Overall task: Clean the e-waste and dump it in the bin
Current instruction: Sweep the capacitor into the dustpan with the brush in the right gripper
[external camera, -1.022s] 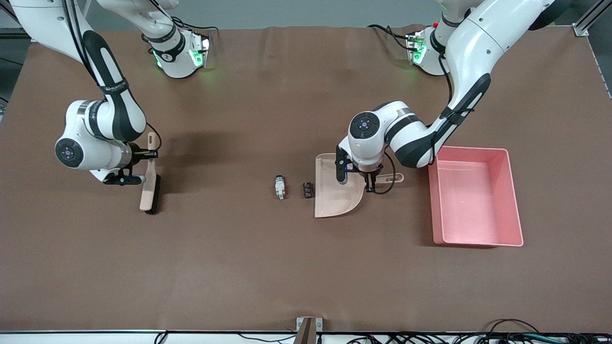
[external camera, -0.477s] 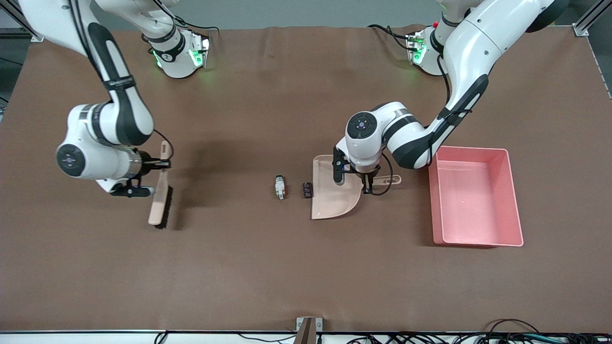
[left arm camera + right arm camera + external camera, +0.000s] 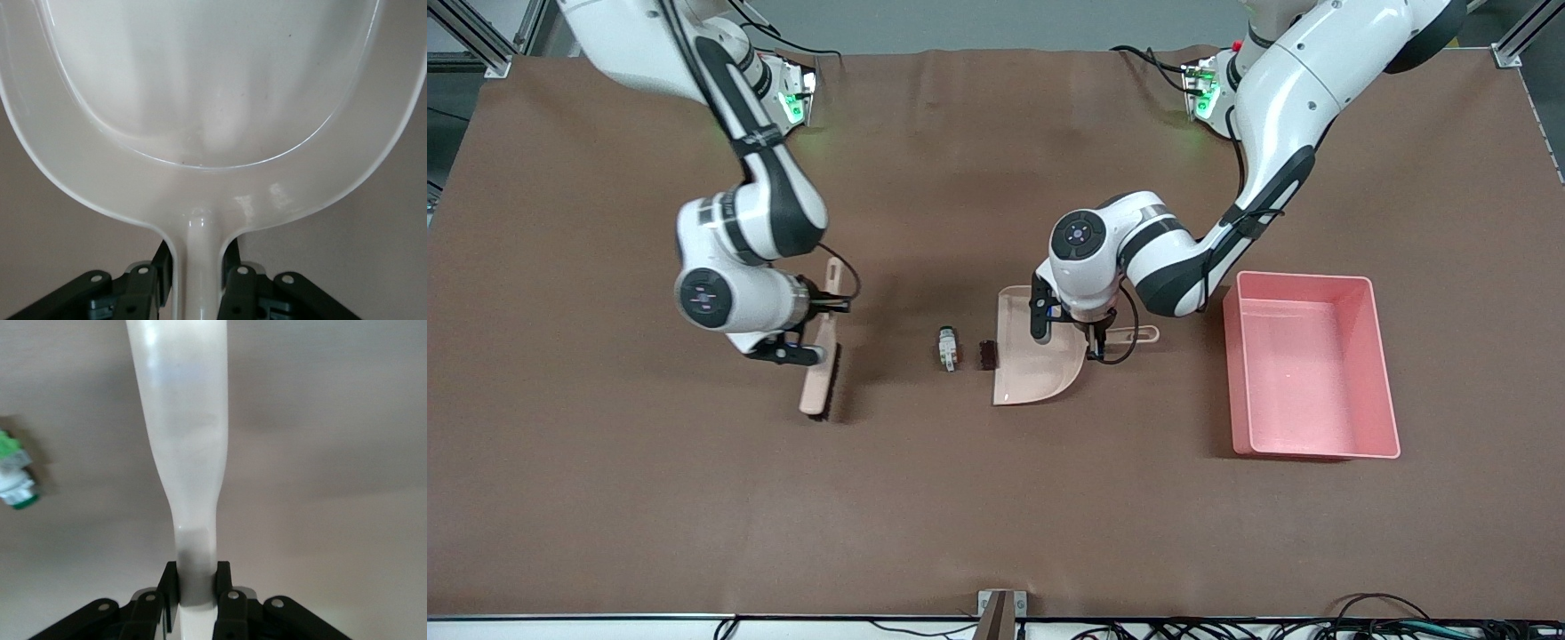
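Currently two bits of e-waste lie mid-tabletop, side by side: white-grey part with green mark, dark block next to it toward the left arm's end. White-grey part's long axis runs toward and away from the front camera; same goes, roughly, for the dark block, though it is too small to tell which end leads. Dark block sits right at the lip of the dustpan, touching or just short of it; cannot tell which. Dustpan mouth faces the parts, its handle pointing toward the bin, long axis along the table's length. Left tool closed on the dustpan handle, seen clamped either side in the wrist view. Brush stands near the parts on the right arm's end, bristles down, long axis toward the camera, broadside to the parts; right tool clamped on its neck. Pink bin, open-topped, well apart from the parts at the left arm's end. Step in hand, by my reading: lining up brush and pan either side of the parts, sweep not yet done. Next move likely calls for drawing the brush across toward the pan with bristles low, pan lip held flat on the tabletop so the small pieces ride in and don't slip under.
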Robot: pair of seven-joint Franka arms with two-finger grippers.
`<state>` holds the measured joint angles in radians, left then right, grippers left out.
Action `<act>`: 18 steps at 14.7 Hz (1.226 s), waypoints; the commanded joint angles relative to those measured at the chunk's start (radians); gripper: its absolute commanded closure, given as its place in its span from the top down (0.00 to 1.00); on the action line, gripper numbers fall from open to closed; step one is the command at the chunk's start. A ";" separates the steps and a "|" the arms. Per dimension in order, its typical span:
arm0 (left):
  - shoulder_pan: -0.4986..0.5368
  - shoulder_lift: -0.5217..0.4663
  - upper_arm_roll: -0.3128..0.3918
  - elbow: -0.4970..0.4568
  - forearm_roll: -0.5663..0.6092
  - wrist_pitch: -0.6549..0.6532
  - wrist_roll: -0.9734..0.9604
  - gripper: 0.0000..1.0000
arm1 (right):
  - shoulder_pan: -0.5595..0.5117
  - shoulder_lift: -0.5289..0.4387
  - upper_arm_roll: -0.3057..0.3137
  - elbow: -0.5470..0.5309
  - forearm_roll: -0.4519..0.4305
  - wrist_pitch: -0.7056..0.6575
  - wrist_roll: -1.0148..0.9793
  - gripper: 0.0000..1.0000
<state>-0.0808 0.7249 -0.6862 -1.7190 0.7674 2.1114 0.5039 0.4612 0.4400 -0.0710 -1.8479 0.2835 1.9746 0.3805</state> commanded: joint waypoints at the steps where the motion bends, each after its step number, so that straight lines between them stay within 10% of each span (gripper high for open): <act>1: -0.034 0.028 0.011 0.042 0.021 -0.019 -0.007 0.08 | 0.056 0.098 -0.010 0.119 0.095 -0.020 0.040 0.00; 18: -0.051 0.047 0.017 0.047 0.018 -0.047 -0.018 0.07 | 0.223 0.134 -0.010 0.076 0.112 0.053 0.095 0.00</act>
<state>-0.1089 0.7393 -0.6748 -1.6966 0.7675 2.0874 0.5023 0.6705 0.5883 -0.0812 -1.7261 0.3755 1.9816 0.4695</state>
